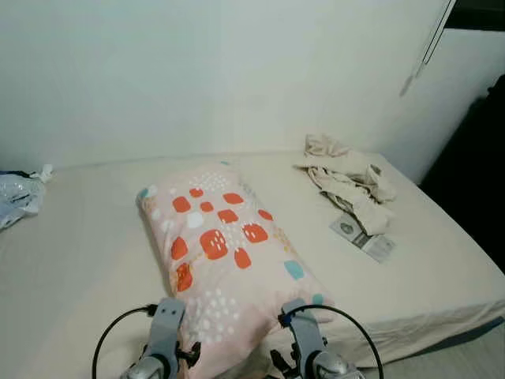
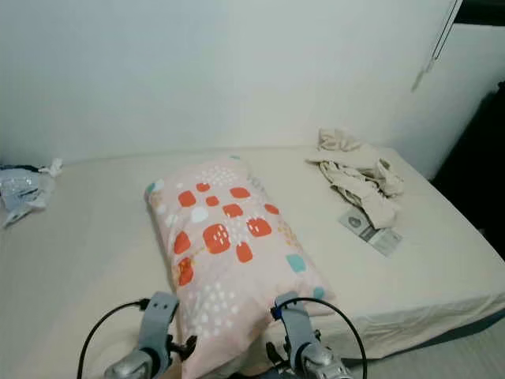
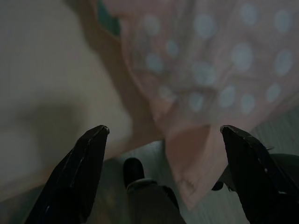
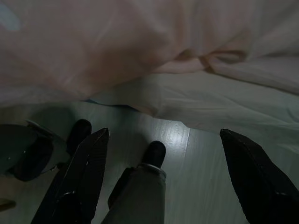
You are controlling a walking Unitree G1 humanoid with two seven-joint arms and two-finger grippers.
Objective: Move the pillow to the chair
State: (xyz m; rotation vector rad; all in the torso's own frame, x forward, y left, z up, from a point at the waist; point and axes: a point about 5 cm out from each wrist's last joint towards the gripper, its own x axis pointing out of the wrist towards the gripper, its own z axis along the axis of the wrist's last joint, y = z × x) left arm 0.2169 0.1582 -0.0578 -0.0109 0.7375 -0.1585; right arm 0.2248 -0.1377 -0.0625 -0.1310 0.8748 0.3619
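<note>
While you look down from the head camera, your left gripper (image 3: 163, 133) and right gripper (image 4: 163, 133) both sit low at the near edge of the bed (image 1: 87, 260), one on each side of the pillow's near end. The pillow (image 1: 225, 253) — pale pink with orange, white and teal spots — lies on the mattress straight ahead of your hands, its far end angled slightly toward your left and its near corner hanging just past the bed edge between your two wrists.

Your left gripper's fingers (image 3: 77, 172) are spread wide, holding nothing; the pillow's dotted corner droops between them without clear contact. Your right gripper's fingers (image 4: 79, 177) are also spread wide and empty, with the pillow's pink underside and the rumpled sheet edge ahead of them, and pale floor (image 4: 196, 186) below. You can see the robot's own legs and dark feet (image 4: 154, 154) between the fingers in both wrist views.

Beyond your right hand, well apart from the pillow, a heap of cream clothes (image 1: 347, 178) rests on the bed with a small printed packet (image 1: 363, 237) just on its near side. Far off past your left hand, a crumpled plastic bag (image 1: 17, 197) lies at the bed's edge by the wall.
</note>
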